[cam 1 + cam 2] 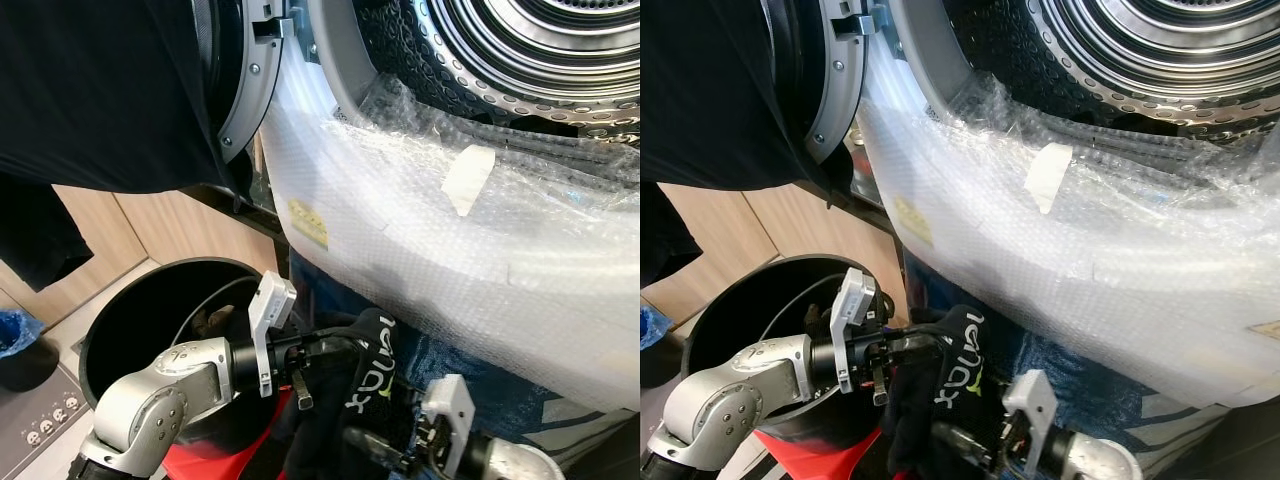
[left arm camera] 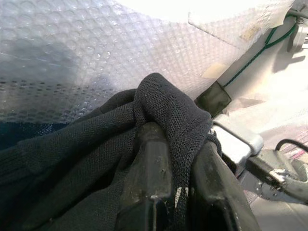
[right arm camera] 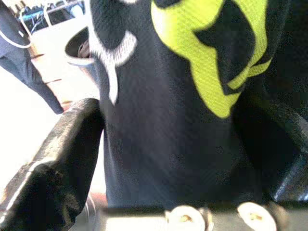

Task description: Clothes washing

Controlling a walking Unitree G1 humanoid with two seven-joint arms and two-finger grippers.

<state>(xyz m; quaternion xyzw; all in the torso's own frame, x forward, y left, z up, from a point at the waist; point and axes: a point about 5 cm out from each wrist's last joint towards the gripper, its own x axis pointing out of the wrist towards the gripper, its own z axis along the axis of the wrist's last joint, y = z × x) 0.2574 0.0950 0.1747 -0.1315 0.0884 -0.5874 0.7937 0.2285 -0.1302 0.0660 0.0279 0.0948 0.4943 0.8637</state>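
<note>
A black mesh garment (image 1: pixel 372 372) with white and yellow-green lettering hangs bunched below the washing machine's open drum (image 1: pixel 520 50). My left gripper (image 1: pixel 335 348) reaches in from the left and is shut on a fold of it (image 2: pixel 163 101), just under the bubble wrap. My right gripper (image 1: pixel 368 440) is low at the front. Its fingers (image 3: pixel 72 159) stand wide apart on either side of the printed cloth (image 3: pixel 192 72), which hangs between them.
Bubble wrap (image 1: pixel 450 240) covers the machine's front under the drum opening. The open door (image 1: pixel 245 90) at upper left has dark clothing (image 1: pixel 100 90) draped over it. A black round bin (image 1: pixel 120 320) stands below left, with something red (image 1: pixel 215 465) beside it.
</note>
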